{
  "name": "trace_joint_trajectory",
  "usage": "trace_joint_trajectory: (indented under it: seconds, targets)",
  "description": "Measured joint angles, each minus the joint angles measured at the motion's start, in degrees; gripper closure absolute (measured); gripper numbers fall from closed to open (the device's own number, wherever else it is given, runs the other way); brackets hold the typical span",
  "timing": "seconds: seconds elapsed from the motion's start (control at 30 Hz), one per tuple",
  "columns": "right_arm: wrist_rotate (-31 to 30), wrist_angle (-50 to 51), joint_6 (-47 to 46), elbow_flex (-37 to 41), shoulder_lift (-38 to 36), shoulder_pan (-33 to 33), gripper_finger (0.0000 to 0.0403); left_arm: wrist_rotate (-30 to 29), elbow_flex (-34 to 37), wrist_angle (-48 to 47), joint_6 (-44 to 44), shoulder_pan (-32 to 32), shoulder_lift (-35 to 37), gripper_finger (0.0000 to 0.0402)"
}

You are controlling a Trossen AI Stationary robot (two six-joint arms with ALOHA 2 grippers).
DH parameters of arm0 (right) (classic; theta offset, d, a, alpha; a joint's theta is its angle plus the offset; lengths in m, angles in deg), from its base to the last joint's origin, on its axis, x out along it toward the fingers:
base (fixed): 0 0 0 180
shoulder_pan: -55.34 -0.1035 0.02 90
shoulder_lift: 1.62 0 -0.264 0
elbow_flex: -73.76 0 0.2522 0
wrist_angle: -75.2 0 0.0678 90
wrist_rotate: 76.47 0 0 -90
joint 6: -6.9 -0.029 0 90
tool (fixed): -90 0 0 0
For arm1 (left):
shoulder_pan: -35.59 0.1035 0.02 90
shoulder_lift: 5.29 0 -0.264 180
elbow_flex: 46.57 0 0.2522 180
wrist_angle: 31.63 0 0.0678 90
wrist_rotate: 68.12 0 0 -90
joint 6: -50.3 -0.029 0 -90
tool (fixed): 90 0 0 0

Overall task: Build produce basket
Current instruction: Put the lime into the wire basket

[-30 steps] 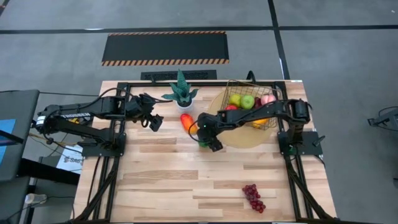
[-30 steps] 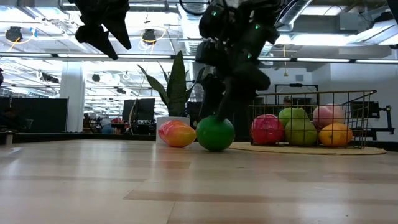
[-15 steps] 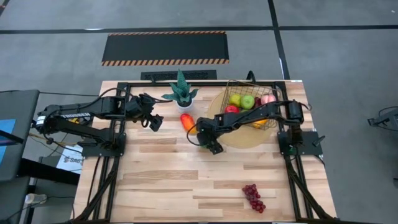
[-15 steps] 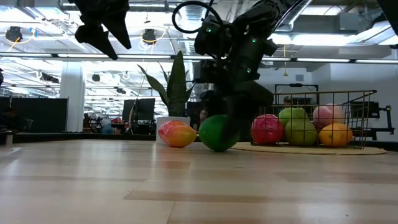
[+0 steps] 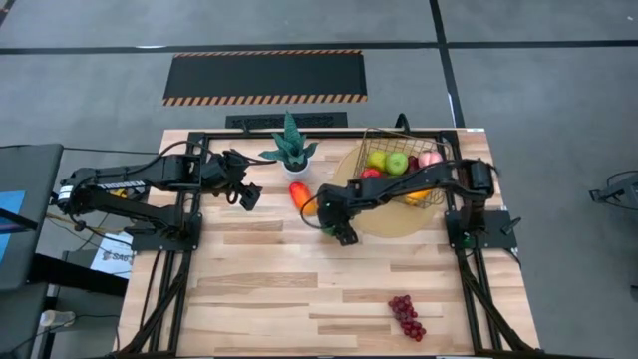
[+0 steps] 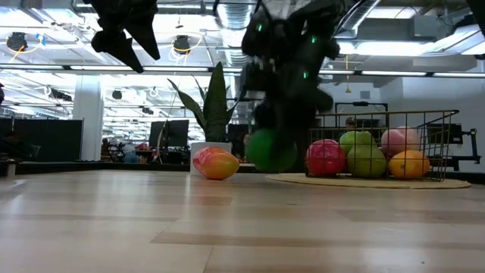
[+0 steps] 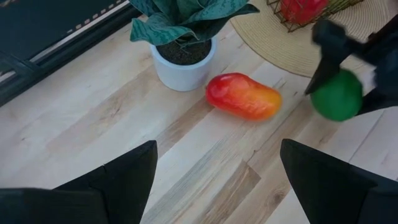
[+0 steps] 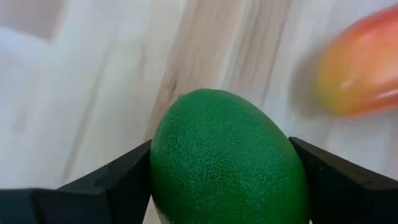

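My right gripper (image 5: 334, 223) is shut on the green avocado (image 6: 271, 149), which is off the table, just left of the round tan mat (image 5: 384, 224). The brass wire basket (image 5: 401, 172) stands on that mat and holds a red apple (image 6: 325, 158), green apples (image 6: 365, 155), a peach (image 6: 399, 140) and an orange fruit (image 6: 409, 164). The red-orange mango (image 5: 301, 194) lies on the table beside the plant pot. Purple grapes (image 5: 406, 317) lie near the table's near right corner. My left gripper (image 5: 247, 195) hovers open, left of the mango. My right gripper pinches the avocado's (image 8: 227, 158) middle between its two fingers (image 8: 118, 180), one on each flank. The fingers come from above, pointing down. The avocado is lifted clear of the table and hangs between the fingers.
A potted green plant (image 5: 290, 150) stands at the far edge, just behind the mango. A black frame rail runs along the table's far side and both arm bases. The wide near half of the wooden table (image 5: 279, 299) holds only the grapes.
My right gripper has risen with the avocado, which stood on the table a second ago and now hangs clear above it, shifted a little toward the basket. The left arm has kept still.
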Motion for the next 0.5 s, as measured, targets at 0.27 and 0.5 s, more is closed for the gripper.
trace_joint_trajectory:
  seconds: [0.27, 0.5]
  targets:
    - [0.17, -0.75, -6.24, -0.02, -11.36, 2.72, 0.0064, -0.29, 0.00, 0.02, 0.13, 0.00, 0.00, 0.0074]
    - [-0.45, -1.82, -13.36, -0.07, -23.37, 7.02, 0.0053, -1.99, -0.01, 0.25, 0.07, 0.00, 0.00, 0.0074]
